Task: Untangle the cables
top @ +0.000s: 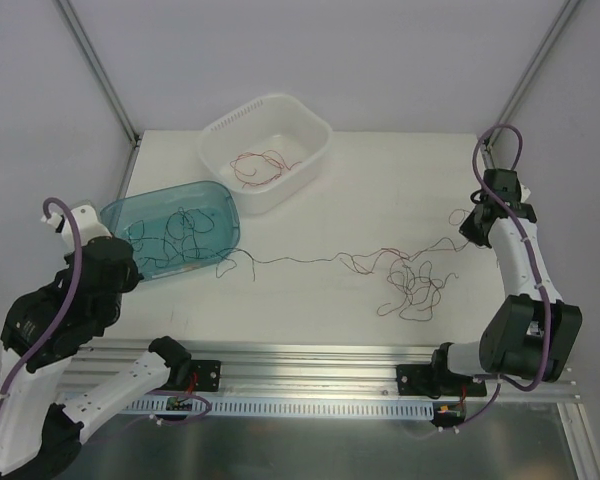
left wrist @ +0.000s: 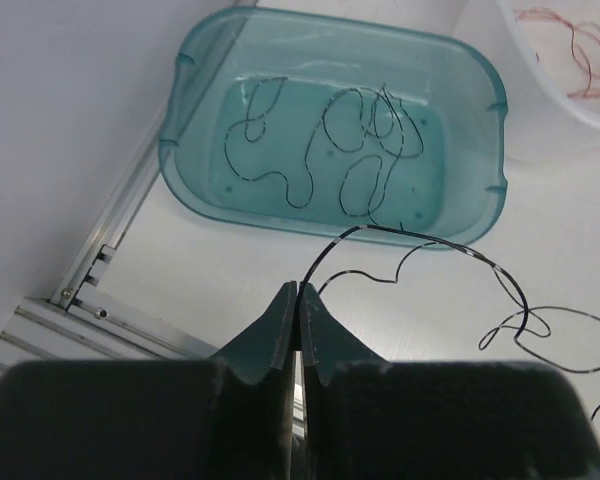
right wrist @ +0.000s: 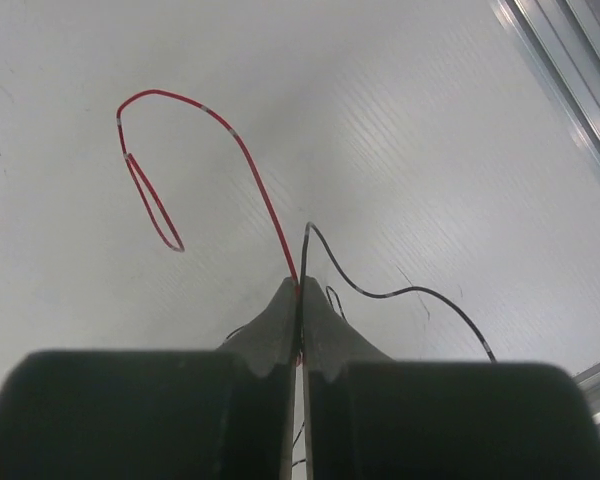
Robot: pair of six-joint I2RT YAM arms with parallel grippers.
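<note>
Thin cables held at both ends, both pairs of jaws pressed together.

At the left gripper [left wrist: 298, 290], closed tight on a black cable [left wrist: 400, 232] leaving the tips up and to the right, then trailing over the table [left wrist: 230, 270]. Straight ahead of these jaws, a teal bin [left wrist: 185, 150] with more black cables [left wrist: 360, 185] loose inside. Further right, a white bin [left wrist: 565, 95] with red ones [left wrist: 580, 40]. At the right gripper [right wrist: 300, 285], clamped on a red cable [right wrist: 265, 195] rising from the tips and curling left. Just right of the tips, a second black cable [right wrist: 415, 290]; pinched too or not, cannot tell. Between the two pairs of jaws, a loose clump of cables [top: 415, 280].
</note>
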